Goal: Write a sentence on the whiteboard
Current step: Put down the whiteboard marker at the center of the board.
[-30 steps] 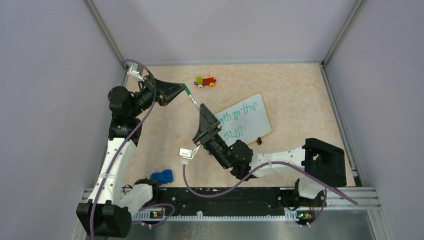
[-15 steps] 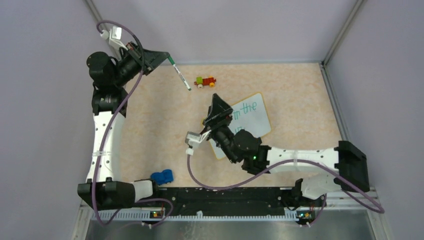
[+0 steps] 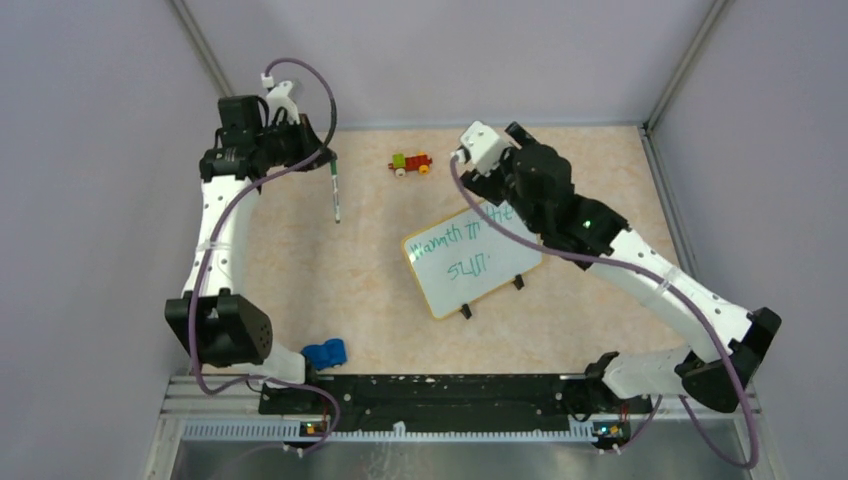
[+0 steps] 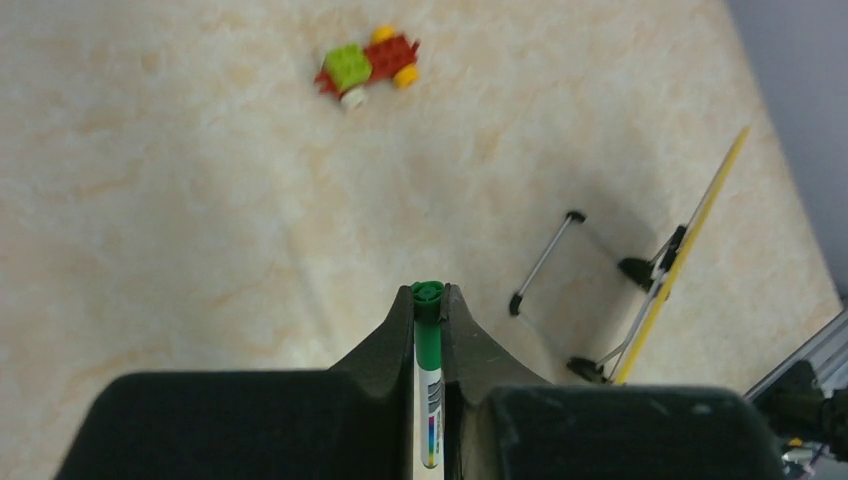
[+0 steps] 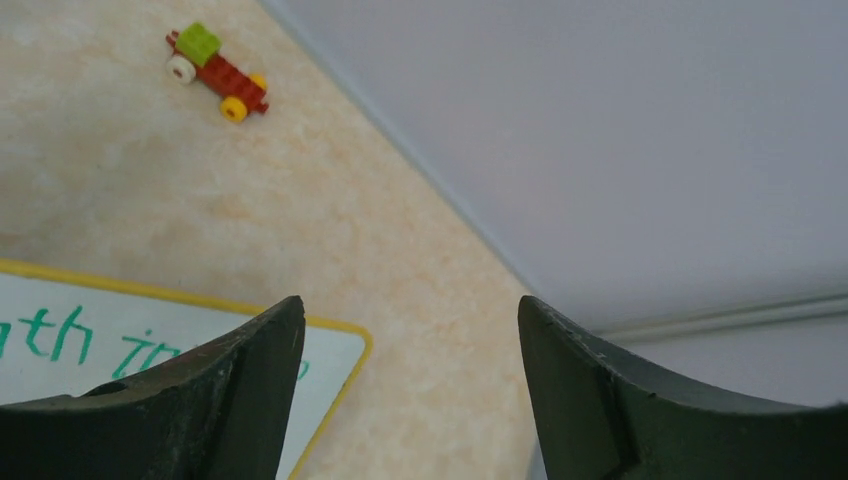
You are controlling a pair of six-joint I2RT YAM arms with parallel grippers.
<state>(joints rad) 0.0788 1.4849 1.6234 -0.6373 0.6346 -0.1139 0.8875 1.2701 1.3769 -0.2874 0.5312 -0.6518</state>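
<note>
Left arm is reared up high at the far-left corner of the desk (image 3: 300, 280), and a green marker (image 4: 428, 375) is kept pinched tight in the left claw (image 4: 428, 300). Right arm is stretched out over the far end of the whiteboard (image 3: 440, 288), right claw (image 5: 410, 330) spread wide with nothing gripped. The whiteboard is propped tilted mid-desk, the sentence (image 3: 460, 240) "Warmth in the sun" is written on it in green, and a toy car (image 3: 411, 163) is parked behind it.

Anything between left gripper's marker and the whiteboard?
Nothing visible: bare table between the marker in the left gripper and the whiteboard. The toy car sits off that line. Open right gripper hovers over its far corner.
</note>
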